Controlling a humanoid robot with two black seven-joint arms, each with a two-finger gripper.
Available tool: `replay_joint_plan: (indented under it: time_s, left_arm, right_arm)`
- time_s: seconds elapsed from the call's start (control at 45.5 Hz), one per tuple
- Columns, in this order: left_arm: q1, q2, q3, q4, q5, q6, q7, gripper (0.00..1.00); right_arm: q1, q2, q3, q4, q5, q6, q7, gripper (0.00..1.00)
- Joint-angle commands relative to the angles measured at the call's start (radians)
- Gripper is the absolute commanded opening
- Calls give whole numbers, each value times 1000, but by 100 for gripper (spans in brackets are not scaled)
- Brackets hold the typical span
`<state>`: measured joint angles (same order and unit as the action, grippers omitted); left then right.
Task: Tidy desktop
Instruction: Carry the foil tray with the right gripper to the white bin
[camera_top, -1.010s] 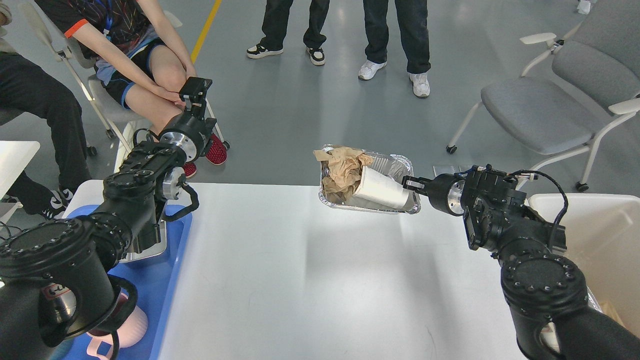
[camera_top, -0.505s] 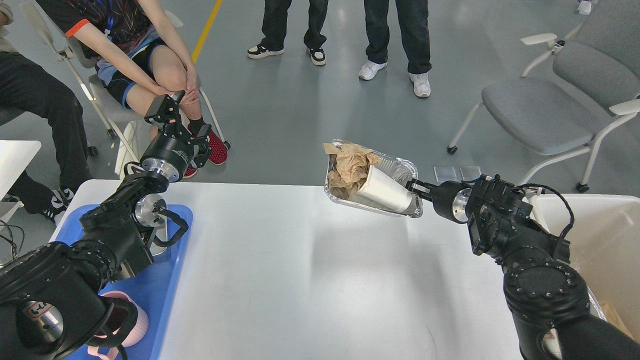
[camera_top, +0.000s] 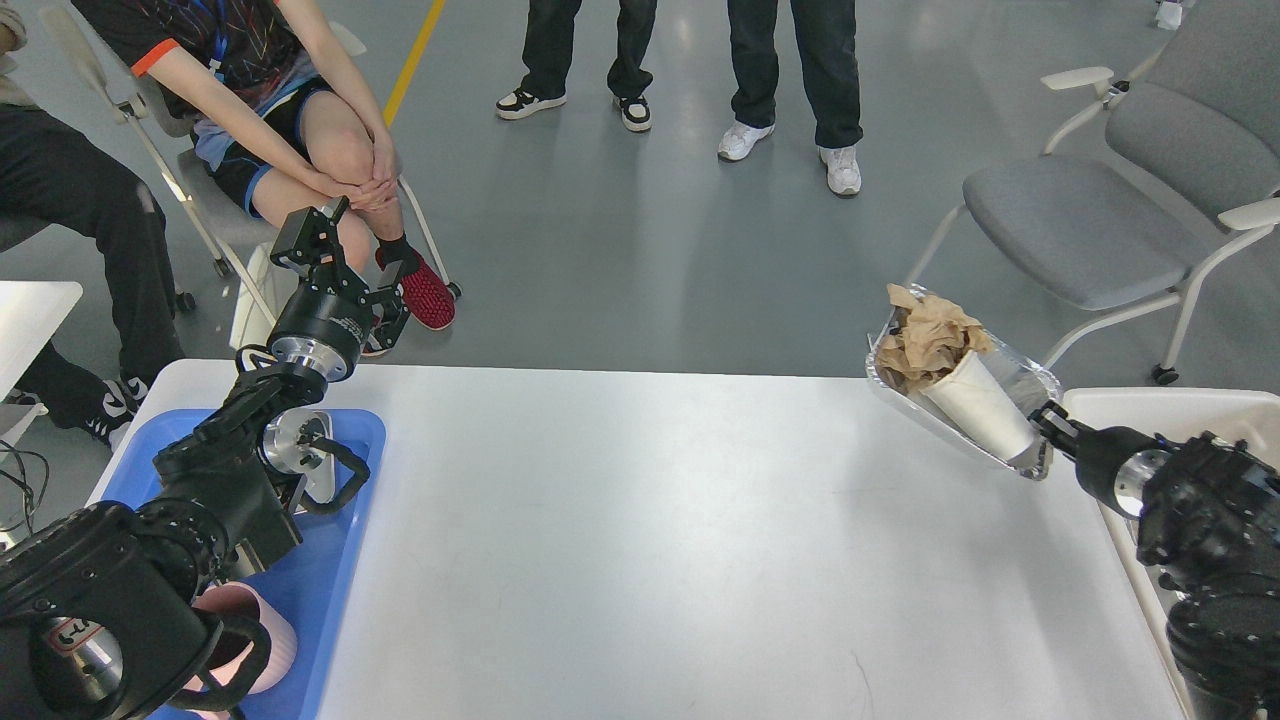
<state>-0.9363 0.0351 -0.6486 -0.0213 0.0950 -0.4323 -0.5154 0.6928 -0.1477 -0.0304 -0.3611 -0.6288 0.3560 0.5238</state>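
Tilting steeply, the foil tray (camera_top: 1010, 385) is pinched at one corner by the right claw (camera_top: 1045, 425); paper cup (camera_top: 975, 405) and crumpled paper (camera_top: 930, 340) could be spilled onto the table (camera_top: 650, 540) before the bin (camera_top: 1110, 405). The left claw (camera_top: 335, 240) appears spread and empty.

Wide white desktop (camera_top: 640, 540) with rounded corners, smooth plain surface, lying flat

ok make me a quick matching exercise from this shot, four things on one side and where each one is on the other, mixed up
Things:
1. foil tray
2. pink cup
3. paper cup
4. blue tray

Places:
A. lying on the desktop at its left end
B. inside the foil tray, beside crumpled brown paper
C. held tilted by the right gripper, near the off-white bin
D. on the blue tray, partly hidden by the left arm

Pairs: 1-C, 2-D, 3-B, 4-A
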Motion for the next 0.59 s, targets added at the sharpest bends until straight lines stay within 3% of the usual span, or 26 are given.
replay_joint_plan:
  time_s: [0.0, 0.176, 0.571]
  left_arm:
    - [1, -1, 0, 0, 0, 4, 0, 97]
    - [1, 0, 1, 0, 0, 7, -2, 97]
    - [2, -1, 3, 0, 0, 9, -6, 97]
  right_arm:
    - [-36, -78, 67, 2, 17, 0, -34, 0]
    - [-85, -182, 204, 5, 17, 0, -102, 0]
    - [-199, -248, 392, 7, 23, -2, -165, 0]
